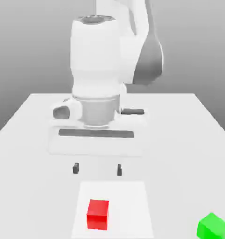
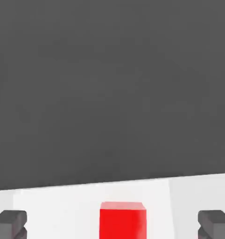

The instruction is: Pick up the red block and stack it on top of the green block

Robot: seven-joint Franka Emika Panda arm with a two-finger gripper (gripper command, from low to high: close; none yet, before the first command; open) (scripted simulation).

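From my remote seat I read the exterior view from its left across. The white desk (image 1: 25,140) is bare on that side. Near the middle the pincer (image 1: 97,169) hangs above the surface with its two dark fingertips (image 1: 76,168) spread wide and nothing between them. Just in front of it, toward the camera, the red block (image 1: 98,214) sits flat on a slightly brighter square patch (image 1: 128,205) of the desk, squarely upright. Far over at the exterior view's right, well apart from the red one, the green block (image 1: 212,226) rests on the desk, turned so an edge faces the camera.

In the hand view the red block (image 2: 122,219) lies between the two grey fingertips (image 2: 10,223), with clear space on each side.

I judge the red block to be a light, rigid cube with plain matte faces, so it should neither crush nor slip much. I would take it by two opposite vertical faces, about mid-height, with the fingers square to those faces so it doesn't twist. The green block's rotation means I may have to turn the wrist before setting it down.
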